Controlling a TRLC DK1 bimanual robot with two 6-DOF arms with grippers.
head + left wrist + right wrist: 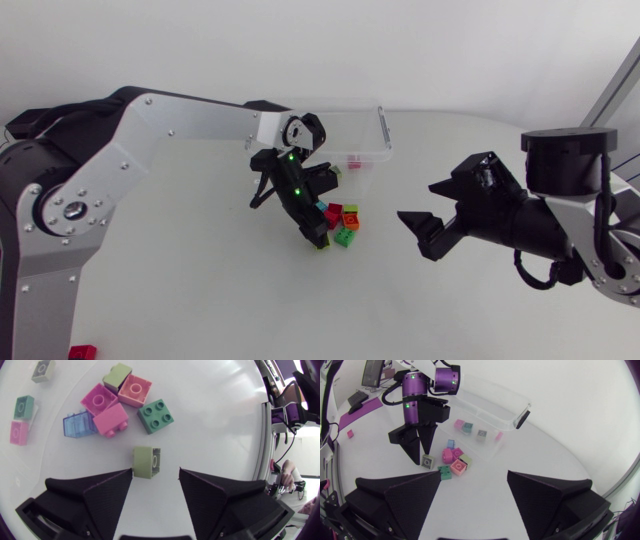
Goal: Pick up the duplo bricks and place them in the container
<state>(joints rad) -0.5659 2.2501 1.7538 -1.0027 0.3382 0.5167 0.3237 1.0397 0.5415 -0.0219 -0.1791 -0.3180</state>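
Left wrist view is showing the left gripper (156,470) open by an olive brick (146,462), the container (383,128) holding few, several bricks (111,419) waiting.

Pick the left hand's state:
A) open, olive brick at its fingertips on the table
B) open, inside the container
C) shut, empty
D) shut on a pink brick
A: the left hand is open, and the olive brick lies on the table at its fingertips, close by one finger with a clear gap to the other.
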